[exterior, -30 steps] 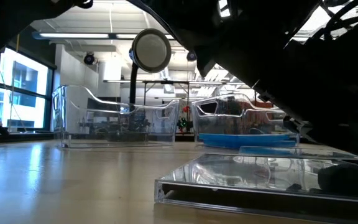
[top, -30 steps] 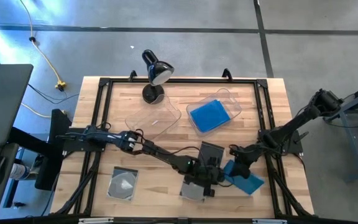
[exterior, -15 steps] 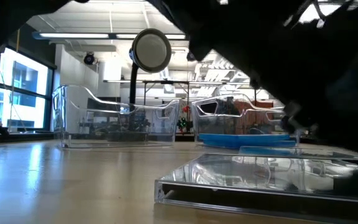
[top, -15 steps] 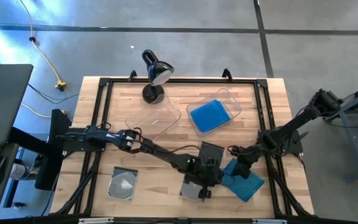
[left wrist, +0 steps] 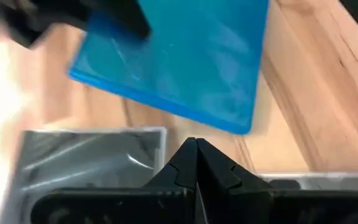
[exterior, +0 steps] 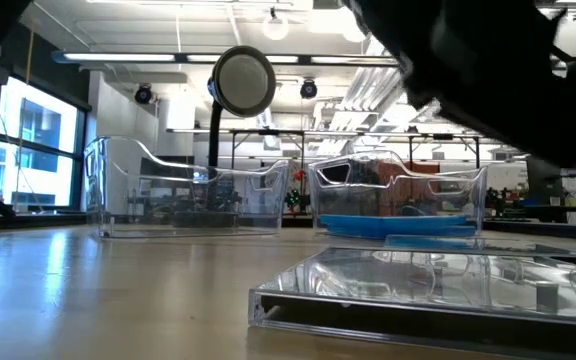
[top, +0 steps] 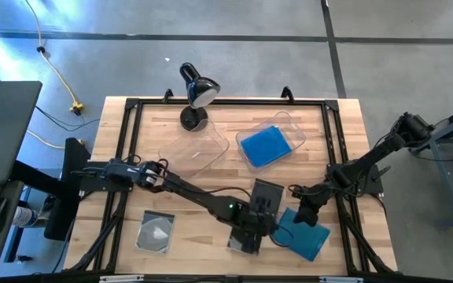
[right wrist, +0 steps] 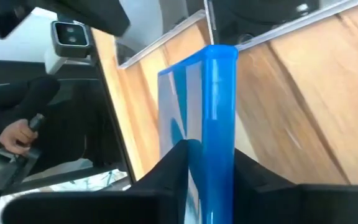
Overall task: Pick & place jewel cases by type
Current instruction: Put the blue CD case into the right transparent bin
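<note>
1. Blue jewel case is pinched on edge between the right claw fingers, just right of the grey case; keep that hold square and lift clear before swinging toward the blue-stocked bin
2. Left claw hangs clenched and empty over the grey case
3. Low view hides both claws behind dark arm bulk

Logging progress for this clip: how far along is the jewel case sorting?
Done: blue cases lie in one clear bin; the other bin looks empty. In hand: the right gripper clamps a blue case; the shut left gripper sits over grey cases. Left: those, and one grey case lying apart.
</note>
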Robot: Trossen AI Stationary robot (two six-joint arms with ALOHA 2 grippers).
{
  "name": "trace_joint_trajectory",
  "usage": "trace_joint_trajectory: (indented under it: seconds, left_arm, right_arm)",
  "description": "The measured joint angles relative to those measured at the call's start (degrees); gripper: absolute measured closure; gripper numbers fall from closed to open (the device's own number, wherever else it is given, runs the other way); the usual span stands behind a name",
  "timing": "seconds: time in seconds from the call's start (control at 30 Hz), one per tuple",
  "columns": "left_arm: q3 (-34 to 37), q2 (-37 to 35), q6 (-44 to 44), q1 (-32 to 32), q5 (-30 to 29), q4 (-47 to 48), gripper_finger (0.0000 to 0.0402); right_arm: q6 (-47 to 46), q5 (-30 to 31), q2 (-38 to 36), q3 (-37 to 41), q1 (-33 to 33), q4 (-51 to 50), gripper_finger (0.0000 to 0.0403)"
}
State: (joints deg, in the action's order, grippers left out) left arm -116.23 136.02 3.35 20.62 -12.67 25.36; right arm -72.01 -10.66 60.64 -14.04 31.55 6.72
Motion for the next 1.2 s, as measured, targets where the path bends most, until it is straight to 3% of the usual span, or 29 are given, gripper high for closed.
trace_joint_trajectory:
  seconds: [0.27, 0.63, 0.87, 1.2]
  left_arm:
    - [0.04, -5.42, 4.51, -0.04, -2.66, 14.23, 0.0401]
    - [-0.04, -22.68, 5.44, -0.02, -22.61, 37.31, 0.0401]
    - [-0.04, -33.7, 3.77, -0.02, -34.03, 42.25, 0.0401]
    - [-0.06, -42.12, 3.8, 0.0, -36.63, 42.43, 0.0401]
  right_arm:
    - [-0.02, -1.33, 0.0, -0.03, 0.0, 3.53, 0.0383]
    - [8.21, 7.88, 0.09, 0.04, -0.04, 15.11, 0.0386]
    - [24.48, 22.73, 0.04, 0.03, -0.09, 26.07, 0.0386]
    - [46.05, 48.1, 0.04, 0.04, -5.51, 40.17, 0.0386]
